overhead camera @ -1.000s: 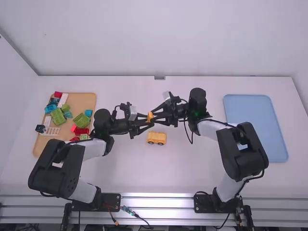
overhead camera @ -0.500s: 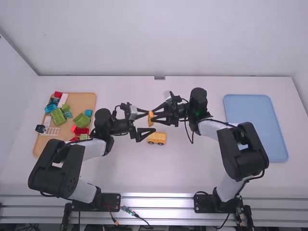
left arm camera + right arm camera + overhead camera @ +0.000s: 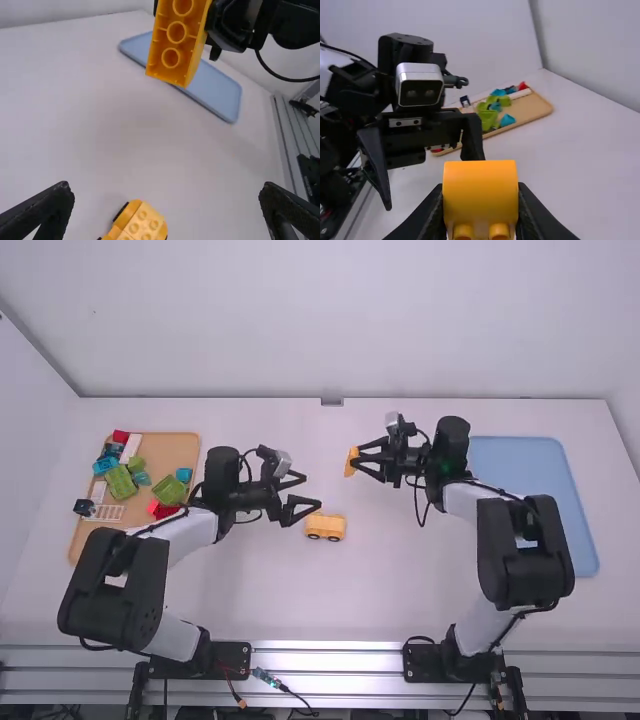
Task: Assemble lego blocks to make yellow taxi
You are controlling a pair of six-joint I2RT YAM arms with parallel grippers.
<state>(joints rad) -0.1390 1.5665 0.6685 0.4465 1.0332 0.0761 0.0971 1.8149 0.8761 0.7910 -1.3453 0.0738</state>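
A plain pale wall (image 3: pixel 330 320) stands behind the white table (image 3: pixel 330 605)

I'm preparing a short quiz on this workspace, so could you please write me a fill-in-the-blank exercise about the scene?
The raised yellow block is held by the ____ gripper.
The fingers of the left gripper are ____, with nothing between them.
The yellow vehicle stands directly on the ____.
The colour of the tray near the right arm is ____.

Missing words: right; open; table; blue.
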